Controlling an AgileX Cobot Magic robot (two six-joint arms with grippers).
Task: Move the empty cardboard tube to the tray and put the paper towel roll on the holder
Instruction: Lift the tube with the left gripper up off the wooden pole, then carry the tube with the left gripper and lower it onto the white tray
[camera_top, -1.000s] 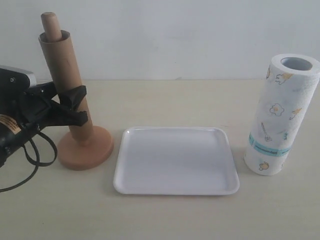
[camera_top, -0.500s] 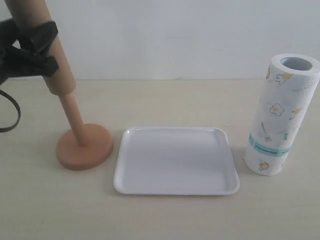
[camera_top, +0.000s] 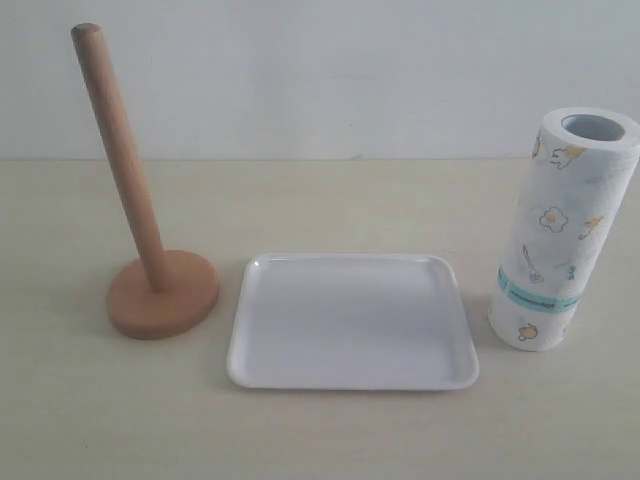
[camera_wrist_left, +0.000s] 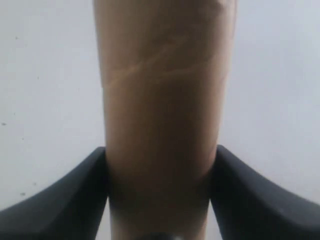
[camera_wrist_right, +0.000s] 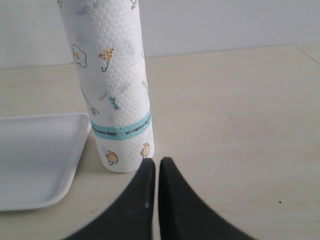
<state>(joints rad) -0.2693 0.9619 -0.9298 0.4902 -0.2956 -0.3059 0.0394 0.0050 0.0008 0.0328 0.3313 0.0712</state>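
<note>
Tabletop (camera_top: 330, 430) of pale beige, seen in the exterior view against a plain white wall, carried three things in a row. On the left stood the holder (camera_top: 150, 260), a round wooden disc base with a slim, rounded-top post. The post leaned slightly leftward in the picture and showed along its whole length. Just beside it, in the middle, lay the tray (camera_top: 350, 325), white, shallow and rectangular, with rounded corners and a low rim. On the right, a little apart from the tray, the paper towel roll (camera_top: 563, 232) stood upright on one end. Its teal band sat near the bottom and its hollow core opened at the top.

The empty cardboard tube (camera_wrist_left: 165, 100) showed only in the left wrist view. There the left gripper (camera_wrist_left: 160, 160) pinched it, one black finger (camera_wrist_left: 60, 200) pressed against each side of the brown cylinder. The tube filled the middle of that picture with only pale wall behind it, so where it hung in relation to the table could not be told.

In the right wrist view, the right gripper (camera_wrist_right: 156, 164) had its jaws pressed together and held nothing. Its tips were well above the table. Whether they touched the roll could not be told.
</note>
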